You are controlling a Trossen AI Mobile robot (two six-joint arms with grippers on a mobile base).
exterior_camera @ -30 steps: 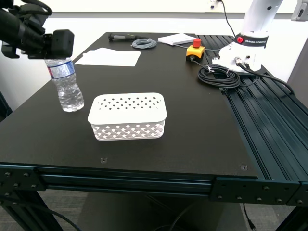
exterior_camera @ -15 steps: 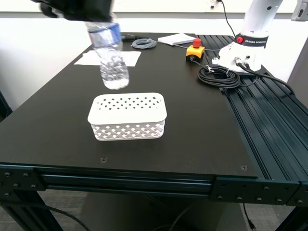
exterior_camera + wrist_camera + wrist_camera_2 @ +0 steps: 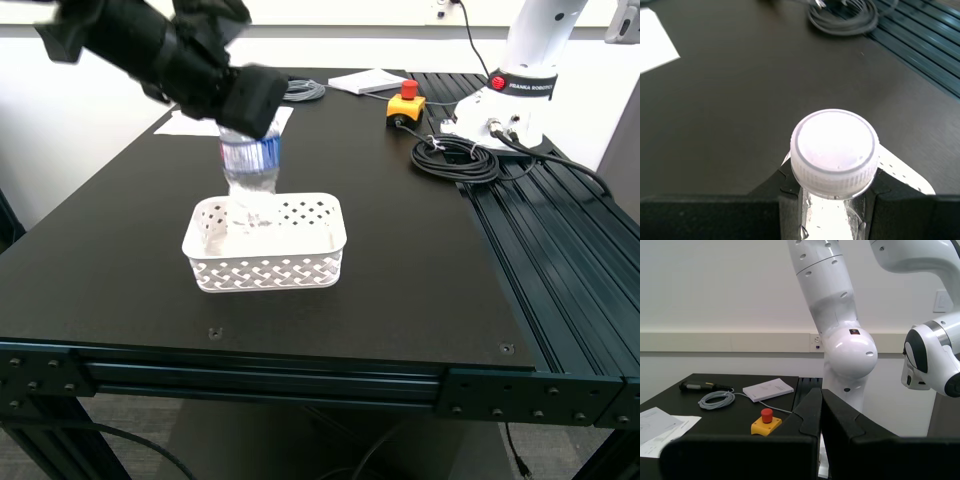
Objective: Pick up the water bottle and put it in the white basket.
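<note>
My first gripper (image 3: 250, 105): clamped on the neck of the water bottle (image 3: 249, 180), just under its white cap (image 3: 834, 150).
Water bottle: upright, its base down inside the white basket (image 3: 300, 262), toward the exterior view's left end.
White basket: on the black table (image 3: 400, 250), near its front edge.
My second gripper (image 3: 820, 412): fingers pressed together, holding nothing, facing a white robot arm (image 3: 840, 325) and a yellow emergency-stop button (image 3: 766, 422).

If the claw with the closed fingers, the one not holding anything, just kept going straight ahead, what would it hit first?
Probably the big white robot arm standing on the table's ribbed metal part, though depth is hard to judge. My second gripper points toward it.
</note>
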